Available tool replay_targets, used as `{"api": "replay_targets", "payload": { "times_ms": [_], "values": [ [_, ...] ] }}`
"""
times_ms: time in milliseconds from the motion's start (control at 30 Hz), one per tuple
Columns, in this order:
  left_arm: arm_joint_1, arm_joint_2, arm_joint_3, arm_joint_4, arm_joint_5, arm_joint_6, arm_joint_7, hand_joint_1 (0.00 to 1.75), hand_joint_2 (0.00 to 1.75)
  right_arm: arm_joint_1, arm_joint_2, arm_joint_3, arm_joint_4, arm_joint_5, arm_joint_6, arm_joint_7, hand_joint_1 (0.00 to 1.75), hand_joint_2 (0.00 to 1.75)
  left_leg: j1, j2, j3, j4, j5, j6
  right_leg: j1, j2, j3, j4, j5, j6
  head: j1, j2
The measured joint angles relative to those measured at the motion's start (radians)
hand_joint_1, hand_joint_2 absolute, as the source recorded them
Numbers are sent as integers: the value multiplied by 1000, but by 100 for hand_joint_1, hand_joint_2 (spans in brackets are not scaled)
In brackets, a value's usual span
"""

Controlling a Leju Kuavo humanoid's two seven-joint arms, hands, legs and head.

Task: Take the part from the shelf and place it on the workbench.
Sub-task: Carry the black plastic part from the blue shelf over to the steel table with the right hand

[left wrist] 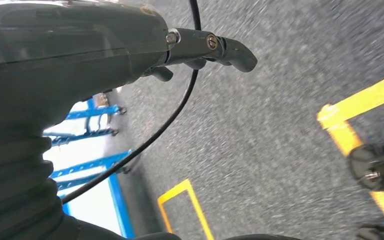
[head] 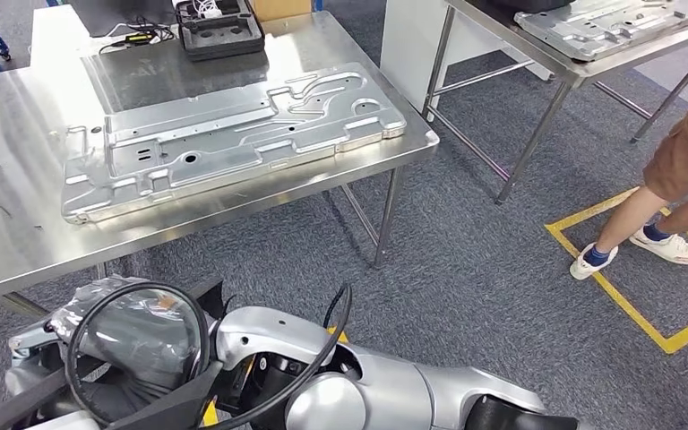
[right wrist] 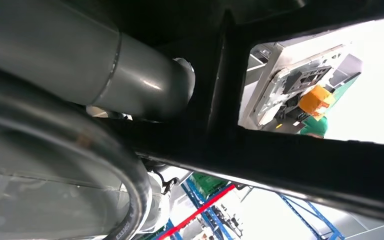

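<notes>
A: Where does the part lie?

B: Flat on the steel tabletop, a big stamped metal panel. Its long side runs close along the near edge, and its right end reaches almost to the tabletop's right corner.

A: Any open room around it?

B: Bare steel to the left of the panel, and a strip behind it. Right of the tabletop there is open grey carpet, then a second table carrying another panel. A person stands by yellow floor tape.

A: Containers?

B: A black moulded case sits at the far edge; something white lies at its back, too small to name.

A: Any writing?

B: None I can read.

A: The hands?

B: The left hand hangs over the carpet, dark fingers stretched out, nothing in them. The right wrist view gives blurred grey and black parts up close; whether the right hand is spread or closed I cannot tell.
</notes>
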Motion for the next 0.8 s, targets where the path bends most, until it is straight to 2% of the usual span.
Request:
{"api": "replay_targets", "payload": {
  "times_ms": [33,133,167,200,233,300,333,367,400,467,500,533,600,667,733,800],
  "values": [
    [0,0,0,0,0,0,-6,0,175,-1,0,1,0,0,0,1,175,0,-1,-1,10,-23,1,3,2,0,2,-1,-7,6,1,0],
    [-1,1,0,0,0,0,-13,0,175,-3,3,2,0,0,0,2,175,0,-3,-4,20,-37,-19,22,1,-1,9,3,-14,17,3,0],
    [-1,1,0,0,0,0,-8,0,175,-5,4,2,0,0,0,2,175,0,-3,-5,26,-39,-23,28,0,-2,5,19,-20,21,2,0],
    [-1,1,0,-1,1,0,-2,0,175,-6,5,2,0,0,0,2,175,0,-2,-5,33,-40,-27,34,-1,-3,-14,54,-34,24,2,0],
    [-1,1,0,-1,2,0,1,0,175,-7,5,2,0,0,0,2,175,0,-1,-5,39,-41,-31,38,-2,-3,-48,109,-52,26,3,0],
    [-2,1,0,-1,3,0,3,0,175,-6,5,3,0,0,0,2,175,0,-2,-5,48,-41,-42,43,-4,-4,-142,242,-93,29,3,0],
    [-1,1,0,-1,4,0,3,0,175,-5,5,3,0,0,0,3,175,0,-3,-6,55,-41,-49,44,-4,-4,-180,284,-100,29,3,0],
    [-1,1,0,-1,4,0,4,0,175,-4,5,3,0,0,1,3,175,0,-3,-7,64,-41,-57,43,-4,-4,-202,291,-89,28,3,0],
    [0,1,0,-1,4,0,4,0,175,-4,5,3,0,0,1,3,175,0,-3,-9,75,-42,-65,43,-3,-4,-206,260,-56,26,3,0],
    [0,1,0,0,4,0,5,0,175,-4,5,4,0,0,1,3,175,0,-4,-12,101,-43,-83,39,4,-6,-177,131,45,14,3,0],
    [1,1,0,0,4,0,5,0,175,-5,5,4,0,0,1,3,175,0,-4,-14,111,-44,-91,34,11,-7,-163,76,75,7,3,0],
    [1,1,0,0,4,0,4,0,175,-5,4,4,0,0,1,4,175,0,-5,-15,117,-46,-96,30,17,-8,-156,42,89,2,3,0],
    [1,0,0,0,4,-1,4,0,175,-5,4,5,0,0,1,4,175,0,-5,-16,121,-48,-101,25,25,-9,-154,30,77,-1,3,0],
    [1,0,0,0,4,-1,4,0,175,-5,4,5,0,0,1,4,175,0,-6,-15,121,-48,-102,24,25,-9,-154,30,77,-1,3,0],
    [1,1,0,0,4,-1,4,0,175,-5,7,5,0,0,2,4,175,0,-6,-13,128,-44,-105,18,19,-8,-136,21,86,-5,4,0],
    [-1,3,0,0,4,-1,2,0,175,-7,15,6,0,0,3,4,175,0,-6,-10,78,71,-144,6,8,-9,-99,7,84,-21,2,0]
  ]
}}
